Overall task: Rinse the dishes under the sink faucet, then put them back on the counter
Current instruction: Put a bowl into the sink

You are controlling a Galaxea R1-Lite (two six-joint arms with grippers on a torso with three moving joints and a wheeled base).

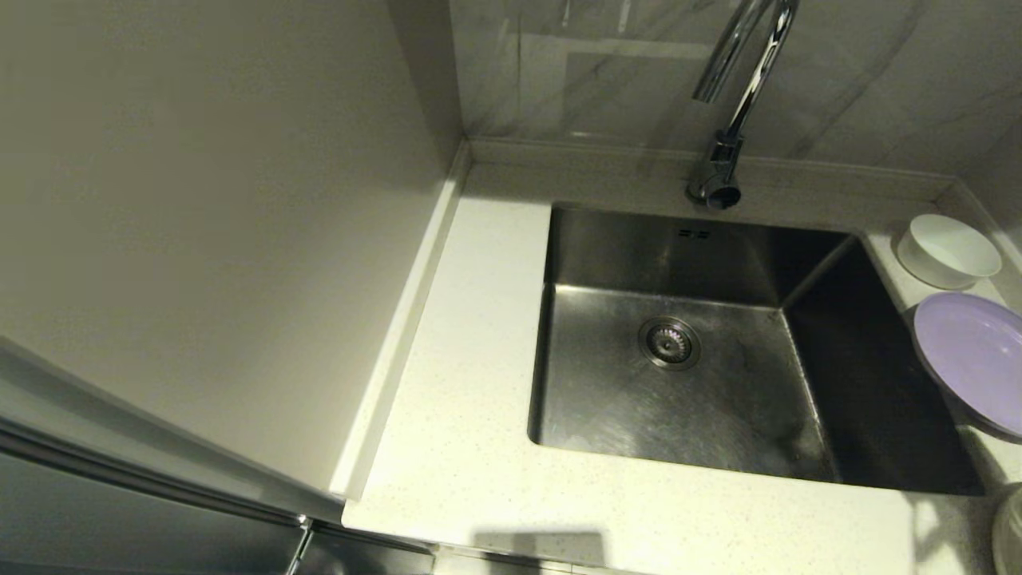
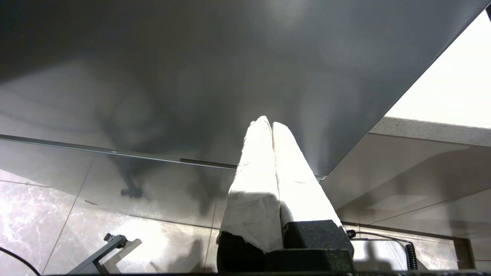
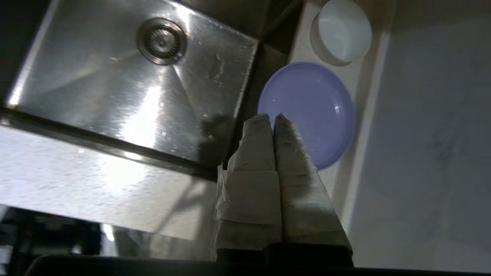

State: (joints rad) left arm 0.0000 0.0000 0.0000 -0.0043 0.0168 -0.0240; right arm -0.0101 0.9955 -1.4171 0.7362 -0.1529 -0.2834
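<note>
**Head view: dishes crowded on a narrow ledge, nothing in hand**

Head view showed me the lilac plate lying on the narrow strip of worktop to the right of the sink, its near rim overhanging the basin edge. The white bowl sat just behind it, close to the back corner. A pale rim at the bottom right edge may have been the cream plate, but I could not tell. The sink was bare, its drain strainer uncovered, and I saw no water at the faucet.

My right gripper hung above the plate's near edge, jaws pressed together and holding nothing. The left gripper was parked low beside the cabinet front, jaws likewise closed and empty.

My worry was the plate. It lay flat and shallow, offering closed jaws no purchase. If I had come down without opening, I judged the tips could push the overhanging rim and tip the plate into the steel basin. Even opened, a pinch on a smooth thin rim might slip. The ledge was tight too: a sideways nudge could knock the plate against the bowl or the wall.
</note>
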